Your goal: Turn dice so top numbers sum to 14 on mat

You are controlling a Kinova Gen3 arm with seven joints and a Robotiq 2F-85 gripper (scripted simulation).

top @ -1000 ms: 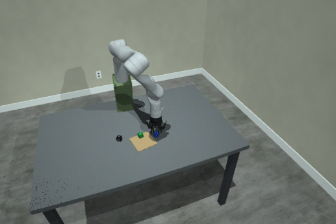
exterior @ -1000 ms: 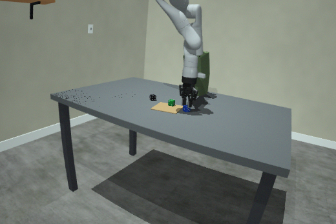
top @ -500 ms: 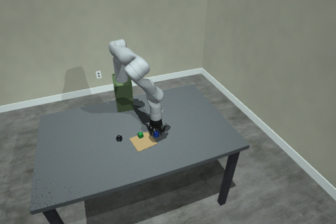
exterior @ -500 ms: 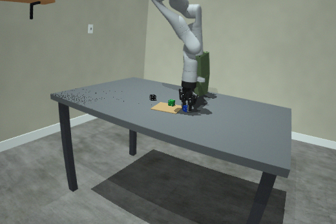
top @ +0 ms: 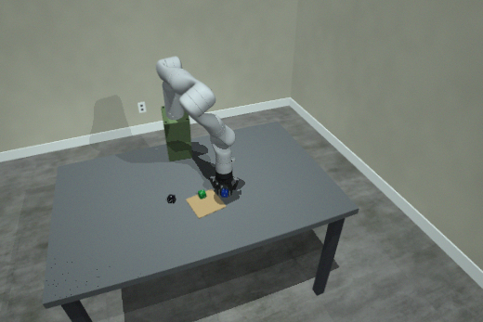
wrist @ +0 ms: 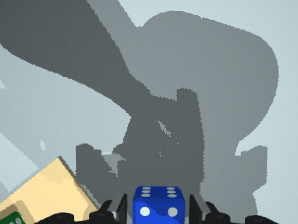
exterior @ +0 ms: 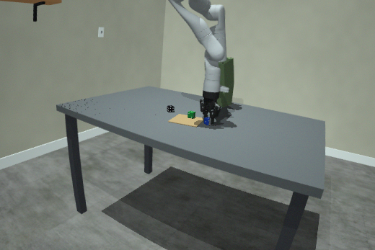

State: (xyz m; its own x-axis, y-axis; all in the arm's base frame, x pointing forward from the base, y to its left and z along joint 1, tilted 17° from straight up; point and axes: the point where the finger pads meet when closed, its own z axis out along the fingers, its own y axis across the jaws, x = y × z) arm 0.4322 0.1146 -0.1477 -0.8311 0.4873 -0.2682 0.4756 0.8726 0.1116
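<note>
Currently, blue die (top: 225, 193) (exterior: 206, 121) (wrist: 159, 206) between half-open fingers of gripper (top: 226, 192) (exterior: 210, 122) (wrist: 158, 208), no grip; mat (top: 206, 204) (exterior: 184, 120) (wrist: 52, 187) just beside. Probably light, rigid; best taken low, across opposite side faces.

- The black cubic die (top: 171, 199) (exterior: 170, 109) is too small to read in the top and exterior views.
- The green cubic die (top: 202, 194) (exterior: 191, 114) (wrist: 11, 219) is cut off by the wrist view's lower left edge.
- The lower part of the blue cubic die (top: 225, 193) (exterior: 206, 121) (wrist: 159, 206) is cut off there too.
- Most of the tan square mat (top: 204, 206) (exterior: 184, 120) (wrist: 55, 187) lies outside that view.
</note>
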